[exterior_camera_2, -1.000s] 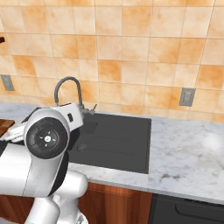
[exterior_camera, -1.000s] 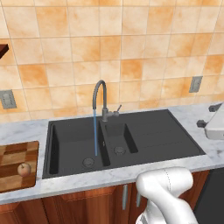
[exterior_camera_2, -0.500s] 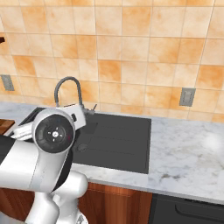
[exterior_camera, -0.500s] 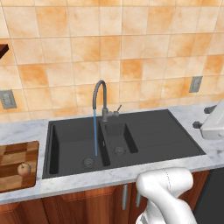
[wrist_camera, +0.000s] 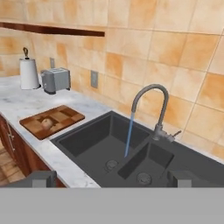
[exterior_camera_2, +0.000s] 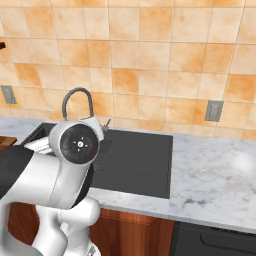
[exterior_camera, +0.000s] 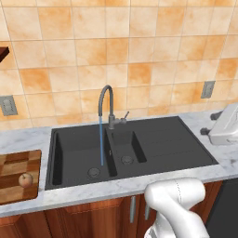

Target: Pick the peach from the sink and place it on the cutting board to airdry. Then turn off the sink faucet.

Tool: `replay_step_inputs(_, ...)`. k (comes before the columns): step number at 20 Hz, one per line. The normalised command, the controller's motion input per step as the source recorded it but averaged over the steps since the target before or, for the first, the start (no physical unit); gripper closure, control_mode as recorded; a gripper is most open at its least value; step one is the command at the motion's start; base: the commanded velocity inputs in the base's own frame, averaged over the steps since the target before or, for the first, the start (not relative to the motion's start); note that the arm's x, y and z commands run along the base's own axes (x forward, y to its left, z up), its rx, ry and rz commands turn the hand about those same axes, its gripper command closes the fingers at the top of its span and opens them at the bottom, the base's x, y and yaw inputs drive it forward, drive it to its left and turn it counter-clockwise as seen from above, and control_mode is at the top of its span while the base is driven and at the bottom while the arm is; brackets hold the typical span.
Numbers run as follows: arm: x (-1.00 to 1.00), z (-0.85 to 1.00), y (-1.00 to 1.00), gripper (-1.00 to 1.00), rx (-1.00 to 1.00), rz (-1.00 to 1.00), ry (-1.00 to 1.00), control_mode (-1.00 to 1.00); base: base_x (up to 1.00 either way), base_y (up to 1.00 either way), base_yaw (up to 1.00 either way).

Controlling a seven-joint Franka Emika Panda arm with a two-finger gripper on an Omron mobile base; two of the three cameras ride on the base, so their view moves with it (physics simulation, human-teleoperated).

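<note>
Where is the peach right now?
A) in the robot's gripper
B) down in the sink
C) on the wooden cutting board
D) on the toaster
C: the peach sits on the checkered cutting board left of the sink, while water runs from the faucet.

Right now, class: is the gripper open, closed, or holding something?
Gripper: open, holding nothing; its fingers stand wide apart.
</note>
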Motion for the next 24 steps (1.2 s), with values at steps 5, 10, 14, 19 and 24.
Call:
replay_step_inputs(5, 0.2, -0.22, 0.0, -1.0, 0.02, 0.04, 0.0, -1.0, 0.0, 0.0, 0.0)
replay_step_inputs(10, 0.26, -0.1, 0.01, -1.0, 0.02, 0.05, -0.03, -1.0, 0.0, 0.0, 0.0)
replay_step_inputs(14, 0.24, -0.08, 0.02, -1.0, 0.01, 0.04, -0.06, -1.0, 0.0, 0.0, 0.0)
replay_step_inputs(19, 0.23, -0.16, 0.01, -1.0, 0.02, 0.03, -0.01, -1.0, 0.0, 0.0, 0.0)
replay_step_inputs(24, 0.34, -0.21, 0.06, -1.0, 0.02, 0.01, 0.0, -1.0, 0.0, 0.0, 0.0)
